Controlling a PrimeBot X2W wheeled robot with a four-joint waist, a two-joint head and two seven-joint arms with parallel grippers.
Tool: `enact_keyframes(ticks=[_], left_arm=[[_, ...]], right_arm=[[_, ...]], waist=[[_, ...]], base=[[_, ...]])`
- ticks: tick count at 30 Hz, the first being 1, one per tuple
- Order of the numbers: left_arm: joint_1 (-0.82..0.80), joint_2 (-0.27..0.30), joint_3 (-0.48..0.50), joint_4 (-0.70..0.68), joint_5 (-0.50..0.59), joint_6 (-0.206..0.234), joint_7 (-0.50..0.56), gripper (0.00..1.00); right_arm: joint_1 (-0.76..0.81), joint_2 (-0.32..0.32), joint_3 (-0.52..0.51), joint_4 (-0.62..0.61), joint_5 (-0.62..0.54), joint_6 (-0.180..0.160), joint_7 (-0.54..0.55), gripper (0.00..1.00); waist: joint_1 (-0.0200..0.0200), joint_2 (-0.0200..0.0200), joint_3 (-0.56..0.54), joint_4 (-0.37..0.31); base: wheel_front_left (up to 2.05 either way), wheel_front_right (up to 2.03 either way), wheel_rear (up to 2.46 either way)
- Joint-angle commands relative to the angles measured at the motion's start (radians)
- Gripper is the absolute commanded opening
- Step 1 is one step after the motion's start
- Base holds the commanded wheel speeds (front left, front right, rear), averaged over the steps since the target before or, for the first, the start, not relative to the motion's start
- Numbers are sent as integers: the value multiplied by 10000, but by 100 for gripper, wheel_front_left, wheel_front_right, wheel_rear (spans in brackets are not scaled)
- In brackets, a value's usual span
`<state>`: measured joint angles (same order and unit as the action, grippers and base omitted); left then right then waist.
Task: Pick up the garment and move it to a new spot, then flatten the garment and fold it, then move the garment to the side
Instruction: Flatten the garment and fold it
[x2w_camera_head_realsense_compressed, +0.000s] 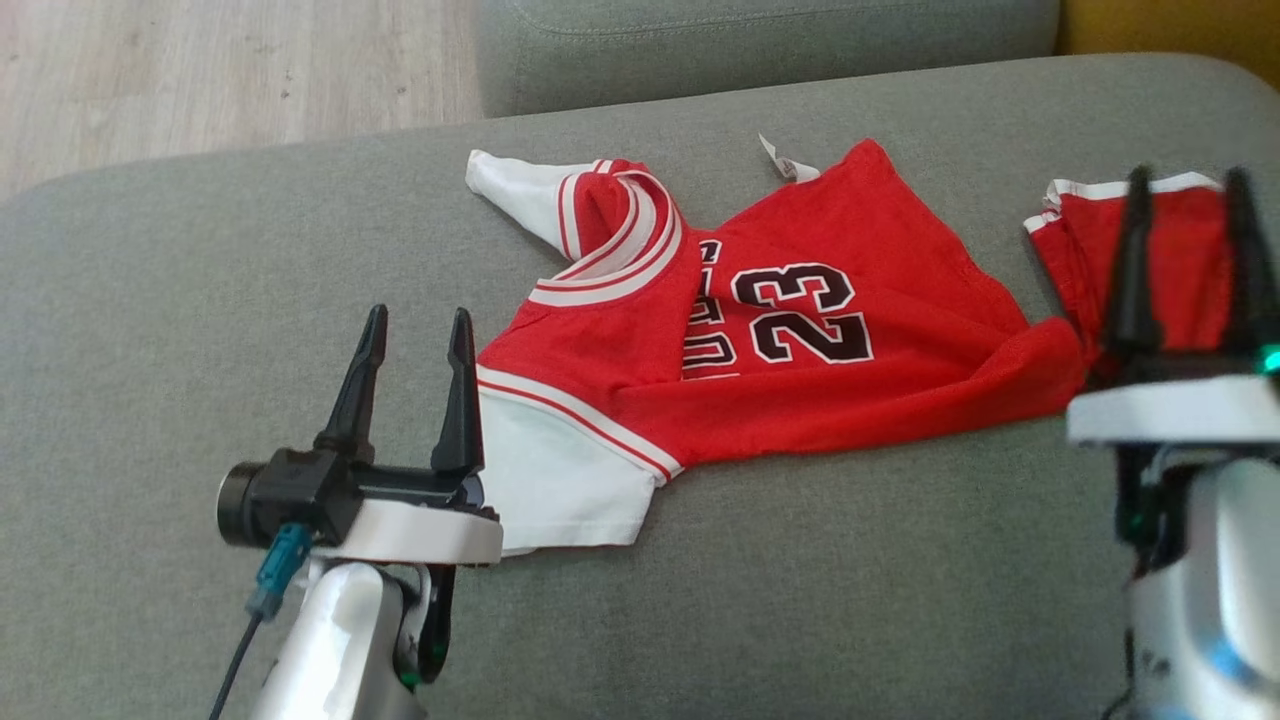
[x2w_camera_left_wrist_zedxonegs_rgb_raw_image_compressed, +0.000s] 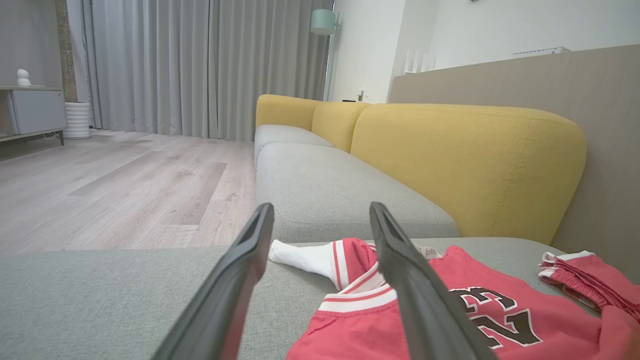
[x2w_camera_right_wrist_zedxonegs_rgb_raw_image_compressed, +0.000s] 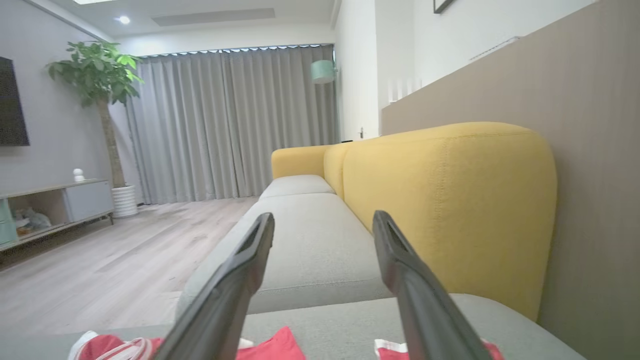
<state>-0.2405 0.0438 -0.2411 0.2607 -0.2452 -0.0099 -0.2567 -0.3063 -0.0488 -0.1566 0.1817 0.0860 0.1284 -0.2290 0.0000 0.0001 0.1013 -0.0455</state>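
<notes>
The garment (x2w_camera_head_realsense_compressed: 800, 350) is a red jersey with white sleeves and the number 23, lying rumpled and partly folded over itself on the grey sofa seat (x2w_camera_head_realsense_compressed: 200, 300). My left gripper (x2w_camera_head_realsense_compressed: 415, 325) is open, just left of the jersey's white sleeve, fingers apart with nothing between them. My right gripper (x2w_camera_head_realsense_compressed: 1190, 190) is open above the separate red cloth right of the jersey, holding nothing. In the left wrist view the jersey (x2w_camera_left_wrist_zedxonegs_rgb_raw_image_compressed: 450, 310) lies just beyond the left gripper (x2w_camera_left_wrist_zedxonegs_rgb_raw_image_compressed: 320, 212). The right wrist view shows red cloth (x2w_camera_right_wrist_zedxonegs_rgb_raw_image_compressed: 275, 347) low between the right gripper's (x2w_camera_right_wrist_zedxonegs_rgb_raw_image_compressed: 322, 220) fingers.
A yellow backrest (x2w_camera_left_wrist_zedxonegs_rgb_raw_image_compressed: 465, 165) runs along the sofa's far side, with a beige wall panel (x2w_camera_right_wrist_zedxonegs_rgb_raw_image_compressed: 590, 150) behind. A second grey seat cushion (x2w_camera_head_realsense_compressed: 760, 40) adjoins beyond. Wooden floor (x2w_camera_head_realsense_compressed: 200, 70) lies off the sofa's left edge.
</notes>
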Motion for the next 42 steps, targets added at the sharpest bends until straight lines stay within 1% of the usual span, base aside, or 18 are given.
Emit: enact_keyframes(ticks=[1, 3, 7, 13, 15, 18, 20, 23, 27, 32, 36, 42], left_arm=[[-204, 120, 297, -312, 87, -17, -51, 100], [-168, 116, 257, -300, 92, -51, -51, 100], [-27, 104, 113, -198, 43, -111, -51, 100], [109, 93, -105, 112, -68, -172, -20, 100], [95, 99, -209, 367, -104, -228, 236, 100], [40, 188, -463, 869, -85, -358, 966, 100], [-10, 232, -546, 1199, -103, -370, 1434, 100], [-163, 327, -513, 1592, -93, -238, 1788, 100], [-595, 579, -344, 2151, -23, -19, 1954, 100], [-1445, 891, -423, 2778, 105, -237, 2050, 100], [-2195, 1035, -539, 3264, 185, -425, 2164, 100], [-3260, 1273, -635, 4116, 313, -509, 2447, 100]], right_arm=[[161, -16, 390, -409, 41, 23, -33, 100], [618, -16, 737, -607, 22, 23, 35, 100], [1404, -15, 1161, -545, 342, 23, 14, 100], [1657, -15, 1392, -429, 602, 23, -154, 100], [1629, -15, 1441, -413, 593, 23, -177, 100], [1557, -15, 1489, -378, 572, 23, -199, 100], [1519, -15, 1521, -337, 584, 23, -212, 100], [1481, -15, 1618, -263, 646, 23, -233, 100], [1410, -15, 1809, -198, 726, 23, -260, 100], [1274, -15, 1949, -190, 790, 23, -286, 100], [1180, -15, 2018, -182, 858, 23, -304, 100], [1023, -15, 2090, -200, 985, 23, -320, 100]], waist=[[0, -1, -18, 21], [0, -1, -37, 74], [0, -1, -35, 208], [0, -1, 39, 280], [0, -1, 79, 276], [0, -1, 175, 230], [0, -1, 253, 169], [0, -1, 360, 39], [0, -1, 559, -231], [0, -1, 909, -660], [0, -1, 1213, -998], [0, -1, 1670, -1431]], base=[[0, 0, 0], [0, 0, 0], [0, 0, 0], [0, 0, 0], [0, 0, 0], [0, 0, 0], [0, 0, 0], [0, 0, 0], [0, 0, 0], [0, 0, 0], [0, 0, 0], [0, 0, 0]])
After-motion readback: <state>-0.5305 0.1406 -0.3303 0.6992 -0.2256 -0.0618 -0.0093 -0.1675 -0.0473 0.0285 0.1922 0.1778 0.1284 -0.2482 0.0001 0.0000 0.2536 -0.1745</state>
